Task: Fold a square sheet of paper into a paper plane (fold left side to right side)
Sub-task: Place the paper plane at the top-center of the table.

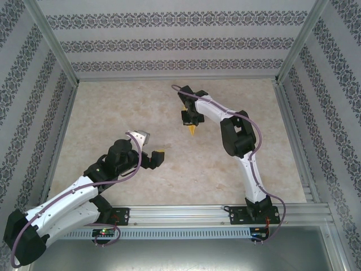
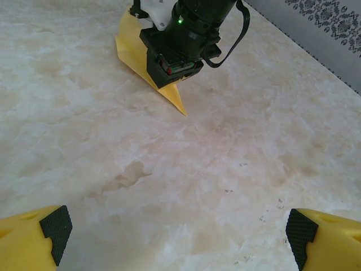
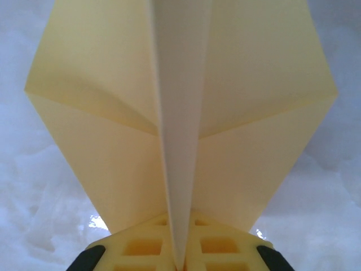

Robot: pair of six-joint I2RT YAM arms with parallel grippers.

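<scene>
Yellow fingertips of the left gripper (image 2: 175,240) stand wide apart at the bottom corners of the left wrist view, holding nothing, over the marbled beige table (image 2: 242,147). Beyond, at top centre, the right gripper (image 3: 179,251), its arm bent at the elbow, pinches the centre crease of the paper plane (image 3: 107,135): matte bright-yellow, creased wings, pointed tip angled down to the tabletop.

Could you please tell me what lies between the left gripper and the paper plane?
Bare table between left gripper and paper plane, seen in the left wrist view.
</scene>
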